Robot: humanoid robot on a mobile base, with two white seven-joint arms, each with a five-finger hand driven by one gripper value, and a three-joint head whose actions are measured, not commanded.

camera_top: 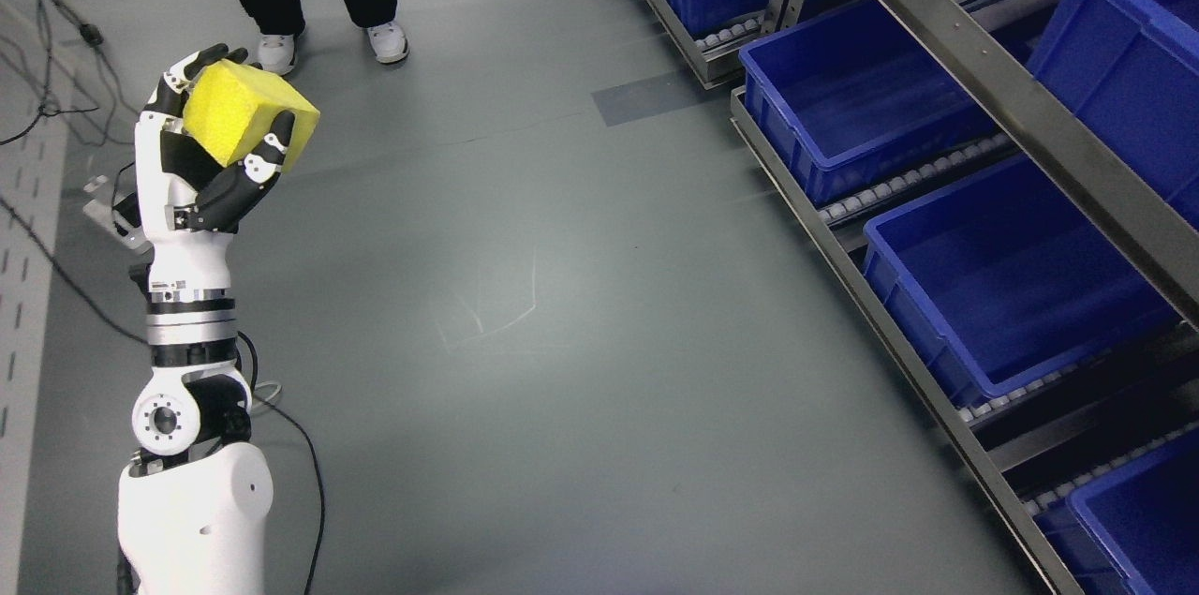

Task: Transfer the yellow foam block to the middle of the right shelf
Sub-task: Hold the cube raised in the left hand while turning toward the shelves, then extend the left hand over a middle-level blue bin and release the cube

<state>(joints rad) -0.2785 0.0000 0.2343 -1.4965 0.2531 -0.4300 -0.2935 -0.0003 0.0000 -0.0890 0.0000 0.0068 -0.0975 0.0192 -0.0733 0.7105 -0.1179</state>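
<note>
**Left hand holds the yellow block, far from the shelf**

Your left hand (201, 155) is raised at the left of the head view, its arm coming up from the lower left corner. Its black-and-white fingers (258, 166) are curled around the yellow foam block (245, 115), which sits tilted in the palm, one corner pointing right. A small label strip on the wrist is too small for you to read.

The shelf (974, 42) runs along the right side, well apart from the block, with grey floor (562, 295) between. Blue bins (1012, 286) rest on its roller tracks; no writing shows on them.

A person stands at the top left, only dark trousers and white shoes (387, 40) visible, just behind the raised hand. Black cables (309, 464) trail on the floor beside your arm.
</note>
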